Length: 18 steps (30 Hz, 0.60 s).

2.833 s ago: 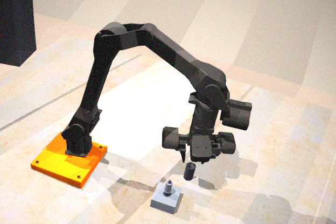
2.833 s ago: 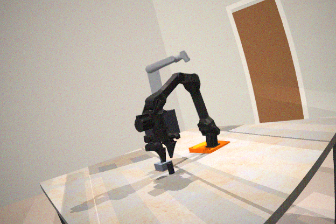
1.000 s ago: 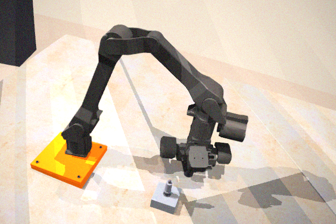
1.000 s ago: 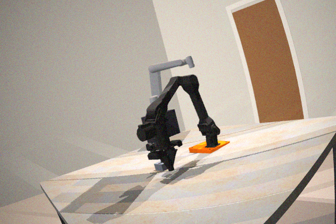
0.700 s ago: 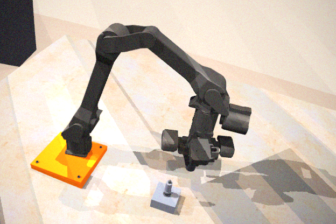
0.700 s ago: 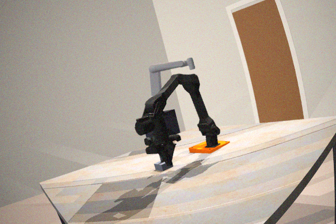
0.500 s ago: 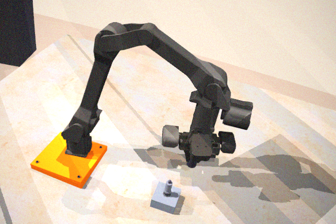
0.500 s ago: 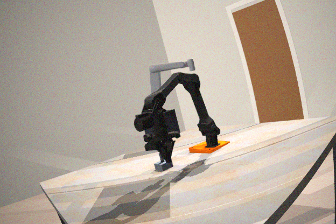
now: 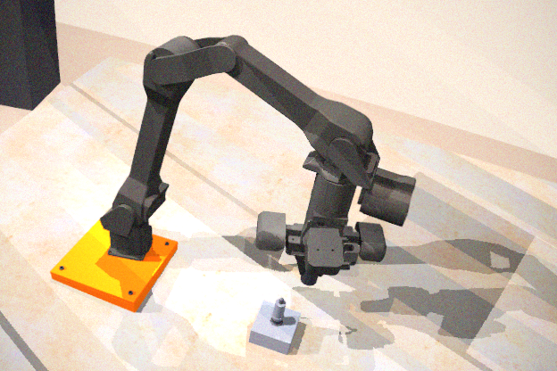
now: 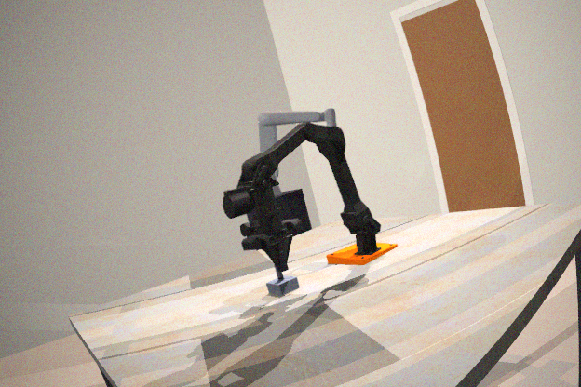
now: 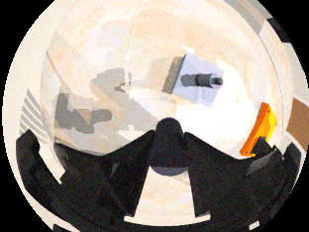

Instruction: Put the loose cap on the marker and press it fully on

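Note:
The pale grey holder block (image 9: pixel 269 340) (image 10: pixel 287 286) (image 11: pixel 197 95) sits on the table with the grey marker (image 9: pixel 278 312) (image 10: pixel 279 274) (image 11: pixel 200 80) upright in it, its narrow tip bare. My gripper (image 9: pixel 309 267) (image 10: pixel 282 265) (image 11: pixel 169 135) is shut on the dark cap (image 9: pixel 308 278) (image 11: pixel 169 149), which hangs below the fingers, above the table. Cap and marker are apart: in the wrist view the block lies ahead and to the right of the cap; in the top view the cap is up and right of the marker. The cap's opening is hidden.
The arm's orange base plate (image 9: pixel 85 263) (image 10: pixel 344 258) (image 11: pixel 257 130) lies on the table, left of the block in the top view. A grey arm-like stand (image 10: pixel 267 136) and a dark box (image 10: pixel 300 209) show behind the arm in the exterior view. Dark shadows cross the table.

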Motion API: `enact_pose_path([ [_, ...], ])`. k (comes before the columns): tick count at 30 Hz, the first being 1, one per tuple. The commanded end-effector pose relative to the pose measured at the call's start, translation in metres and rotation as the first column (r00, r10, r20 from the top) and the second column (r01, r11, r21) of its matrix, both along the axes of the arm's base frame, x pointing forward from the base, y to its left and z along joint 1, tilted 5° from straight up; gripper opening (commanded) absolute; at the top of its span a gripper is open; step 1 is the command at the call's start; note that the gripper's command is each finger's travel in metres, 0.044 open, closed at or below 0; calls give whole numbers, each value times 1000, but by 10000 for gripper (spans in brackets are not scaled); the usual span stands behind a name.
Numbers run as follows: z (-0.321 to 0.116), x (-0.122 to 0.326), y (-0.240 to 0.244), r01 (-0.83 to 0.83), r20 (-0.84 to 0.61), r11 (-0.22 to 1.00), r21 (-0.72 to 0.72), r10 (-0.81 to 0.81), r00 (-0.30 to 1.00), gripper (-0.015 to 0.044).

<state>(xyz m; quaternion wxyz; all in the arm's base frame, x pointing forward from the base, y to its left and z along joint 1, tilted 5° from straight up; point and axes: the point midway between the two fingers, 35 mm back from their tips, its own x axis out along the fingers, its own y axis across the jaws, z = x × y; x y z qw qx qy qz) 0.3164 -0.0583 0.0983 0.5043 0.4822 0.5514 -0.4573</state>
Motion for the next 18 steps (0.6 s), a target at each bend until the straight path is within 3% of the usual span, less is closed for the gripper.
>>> enact_pose_path([
  [1,7,-5,-13,-4,7,1000,-6,4,1000,0],
  [18,28,-37,-61,-4,3,1000,-8,4,1000,0],
])
